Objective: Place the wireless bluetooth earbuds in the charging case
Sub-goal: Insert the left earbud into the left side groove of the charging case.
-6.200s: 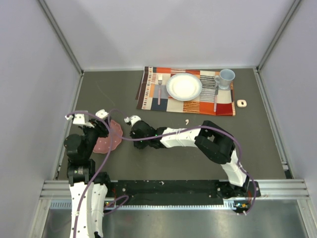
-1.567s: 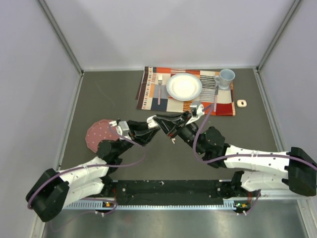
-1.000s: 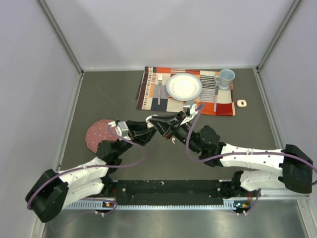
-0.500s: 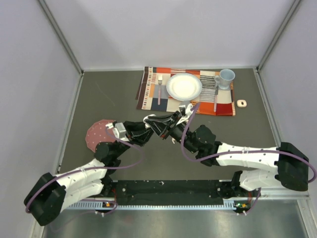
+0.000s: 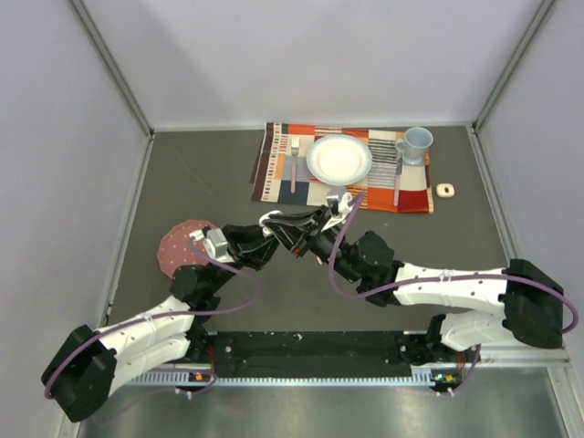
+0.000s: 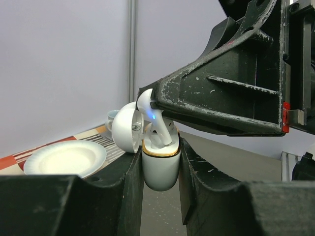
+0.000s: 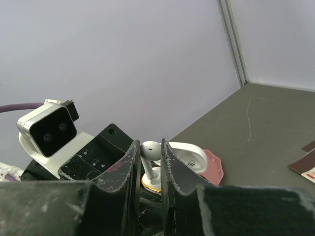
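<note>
The charging case (image 6: 158,167) is white with a gold rim, and its lid (image 6: 126,131) hangs open to the left. My left gripper (image 6: 158,153) is shut on the case body and holds it upright above the table. One of the wireless bluetooth earbuds (image 7: 150,150) is pinched by its head in my right gripper (image 7: 149,147), which is shut. The earbud's stem points down into the case's (image 7: 153,184) opening. From above, both grippers meet tip to tip, left (image 5: 265,243) and right (image 5: 285,226), over the table's middle.
A striped placemat (image 5: 274,169) at the back carries a white plate (image 5: 339,160), a fork (image 5: 294,166), a knife (image 5: 398,179) and a pale blue mug (image 5: 417,144). A dotted pink coaster (image 5: 179,248) lies at the left. A small white object (image 5: 444,190) sits at the right.
Both grippers have drifted slightly to the left together, still tip to tip. Each keeps its grip: the left on the case, the right on the earbud.
</note>
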`<state>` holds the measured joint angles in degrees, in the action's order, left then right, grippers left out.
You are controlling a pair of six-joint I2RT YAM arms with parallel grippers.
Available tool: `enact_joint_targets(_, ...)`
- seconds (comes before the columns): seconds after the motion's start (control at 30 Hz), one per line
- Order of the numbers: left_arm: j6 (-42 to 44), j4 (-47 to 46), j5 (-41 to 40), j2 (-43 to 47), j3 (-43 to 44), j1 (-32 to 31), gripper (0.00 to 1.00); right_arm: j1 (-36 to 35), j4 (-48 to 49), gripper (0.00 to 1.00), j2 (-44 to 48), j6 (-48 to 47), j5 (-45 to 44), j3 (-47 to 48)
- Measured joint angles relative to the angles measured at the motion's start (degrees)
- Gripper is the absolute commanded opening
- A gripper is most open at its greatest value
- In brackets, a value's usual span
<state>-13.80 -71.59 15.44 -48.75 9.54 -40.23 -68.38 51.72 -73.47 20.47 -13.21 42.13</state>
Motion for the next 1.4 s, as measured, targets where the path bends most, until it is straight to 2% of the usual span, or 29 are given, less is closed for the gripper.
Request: enact_joint_targets(1.4, -1.27, 2.23, -1.57, 2.16, -0.59, 0.0, 0.0, -0.66, 3.13, 0.02, -2.49, -2.97, -1.27, 0.42)
